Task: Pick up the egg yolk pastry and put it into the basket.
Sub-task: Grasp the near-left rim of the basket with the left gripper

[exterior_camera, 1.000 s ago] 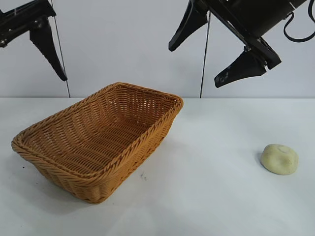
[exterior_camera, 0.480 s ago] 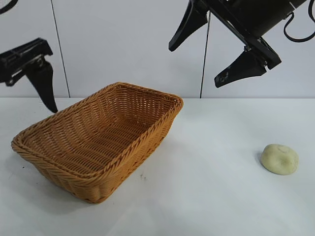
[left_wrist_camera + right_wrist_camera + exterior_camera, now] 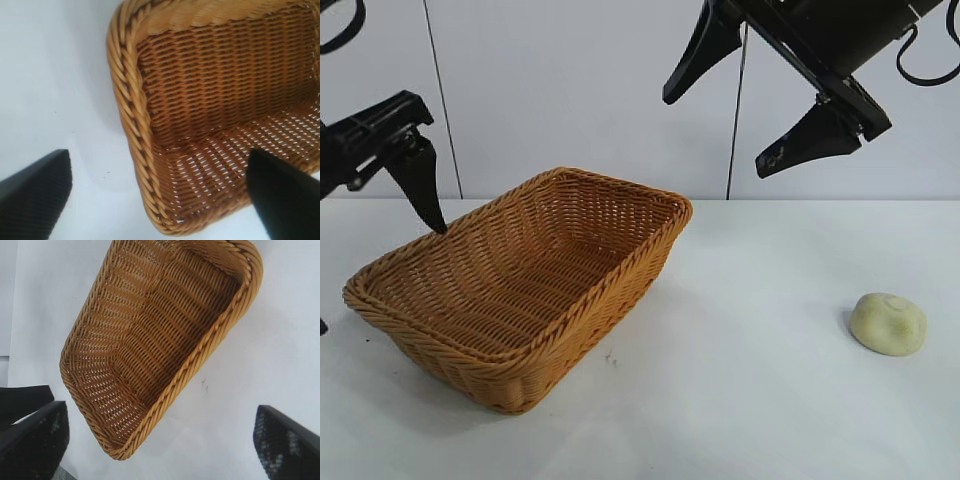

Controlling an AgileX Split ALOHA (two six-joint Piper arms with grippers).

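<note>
The egg yolk pastry (image 3: 888, 323), a small pale yellow dome, lies on the white table at the right, far from both grippers. The orange-tan wicker basket (image 3: 620, 275) stands at the left with nothing inside it. My left gripper (image 3: 381, 276) is open and low at the basket's left end, straddling a corner of the basket (image 3: 127, 100) in the left wrist view, where the gripper (image 3: 159, 160) holds nothing. My right gripper (image 3: 713, 136) hangs open and high above the table's middle, looking down on the basket (image 3: 220, 325). The pastry is out of both wrist views.
A white wall with dark vertical seams (image 3: 738, 110) stands behind the table. Bare white tabletop (image 3: 760, 300) stretches between the basket and the pastry. A small dark speck (image 3: 610, 357) marks the table near the basket's front corner.
My left gripper has come down from high at the upper left and moved in close to the basket's left end. The right arm, the basket and the pastry have not moved.
</note>
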